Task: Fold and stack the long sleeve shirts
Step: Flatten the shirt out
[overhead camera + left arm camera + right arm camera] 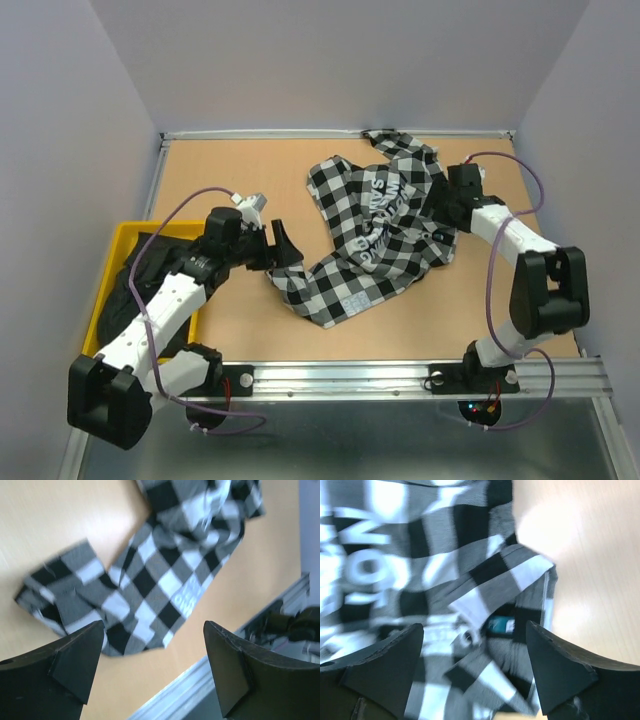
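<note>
Bunching threatens: left gripper (pixel 150 645) and right gripper (pixel 475 640), both spread empty, could pinch several layers of check shirt (pixel 375 235).

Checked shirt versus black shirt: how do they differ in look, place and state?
Look: the checked shirt is black-and-white with white lettering; the black shirt is plain. Place: the checked shirt sprawls on the table; the black shirt sits in the yellow bin at left. The checked shirt shows almost whole; the black shirt is partly hidden by the left arm. Both are crumpled, unfolded.
</note>
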Controlling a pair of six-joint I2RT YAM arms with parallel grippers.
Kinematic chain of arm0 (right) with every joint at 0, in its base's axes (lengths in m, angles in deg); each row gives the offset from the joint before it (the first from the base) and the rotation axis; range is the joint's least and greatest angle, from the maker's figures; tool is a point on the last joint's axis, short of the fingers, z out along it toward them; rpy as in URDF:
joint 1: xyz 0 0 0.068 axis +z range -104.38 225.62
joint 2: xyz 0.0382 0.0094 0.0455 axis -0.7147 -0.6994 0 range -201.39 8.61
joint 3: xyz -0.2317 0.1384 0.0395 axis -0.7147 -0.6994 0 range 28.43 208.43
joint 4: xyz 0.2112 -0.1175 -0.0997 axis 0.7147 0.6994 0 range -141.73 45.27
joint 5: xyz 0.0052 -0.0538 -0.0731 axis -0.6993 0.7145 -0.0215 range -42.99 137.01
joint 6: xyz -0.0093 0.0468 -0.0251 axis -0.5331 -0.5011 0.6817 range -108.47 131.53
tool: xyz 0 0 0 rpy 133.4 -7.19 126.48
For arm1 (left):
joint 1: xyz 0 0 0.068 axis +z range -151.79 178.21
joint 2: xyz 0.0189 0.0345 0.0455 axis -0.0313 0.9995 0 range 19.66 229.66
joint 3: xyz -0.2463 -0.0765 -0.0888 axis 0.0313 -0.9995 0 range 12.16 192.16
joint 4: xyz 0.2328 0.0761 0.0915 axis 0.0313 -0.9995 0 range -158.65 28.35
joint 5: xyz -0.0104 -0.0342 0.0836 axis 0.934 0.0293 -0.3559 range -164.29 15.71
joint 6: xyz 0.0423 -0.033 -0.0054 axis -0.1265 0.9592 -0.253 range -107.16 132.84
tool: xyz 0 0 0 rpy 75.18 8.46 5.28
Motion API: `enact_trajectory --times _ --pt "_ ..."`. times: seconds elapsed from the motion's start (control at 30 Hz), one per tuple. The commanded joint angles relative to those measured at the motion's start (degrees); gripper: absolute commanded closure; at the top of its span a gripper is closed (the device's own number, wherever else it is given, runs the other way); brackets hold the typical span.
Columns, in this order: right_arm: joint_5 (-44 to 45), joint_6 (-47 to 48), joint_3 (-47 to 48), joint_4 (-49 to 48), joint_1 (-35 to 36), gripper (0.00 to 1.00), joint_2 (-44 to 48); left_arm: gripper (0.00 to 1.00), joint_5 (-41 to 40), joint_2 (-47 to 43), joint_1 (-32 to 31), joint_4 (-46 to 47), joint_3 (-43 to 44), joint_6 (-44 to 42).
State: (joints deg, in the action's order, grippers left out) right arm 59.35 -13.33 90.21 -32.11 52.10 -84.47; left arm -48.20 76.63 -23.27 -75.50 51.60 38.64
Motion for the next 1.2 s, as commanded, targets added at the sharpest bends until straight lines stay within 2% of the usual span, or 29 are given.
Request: enact_trajectory --times 0.0,0.2,0.23,0.5,0.73,1.17 --pt "-5.83 -0.89 -5.26 -0.81 0.29 0.12 9.99 0.08 -10.87 7.17 0.82 9.71 7.38 4.86" --pt "-11.9 -2.47 -9.39 -0.54 0.29 0.12 17.66 0.09 -15.79 26.39 0.91 18.22 18.99 6.54" --pt "-13.38 -2.56 -9.74 -0.54 0.37 0.12 19.32 0.1 -16.41 28.87 1.0 18.68 23.1 6.28" --pt "-17.34 -3.79 -12.56 -0.19 0.37 0.12 25.31 0.15 -20.55 52.51 1.43 16.32 44.81 3.47" --pt "-17.96 -3.62 -14.05 0.07 0.37 0.12 27.77 0.2 -21.52 63.34 1.7 14.73 53.36 1.01" --pt "-18.05 -3.35 -15.11 0.95 0.37 0.12 29.01 0.34 -18.18 71.87 1.79 15.25 57.06 0.74"
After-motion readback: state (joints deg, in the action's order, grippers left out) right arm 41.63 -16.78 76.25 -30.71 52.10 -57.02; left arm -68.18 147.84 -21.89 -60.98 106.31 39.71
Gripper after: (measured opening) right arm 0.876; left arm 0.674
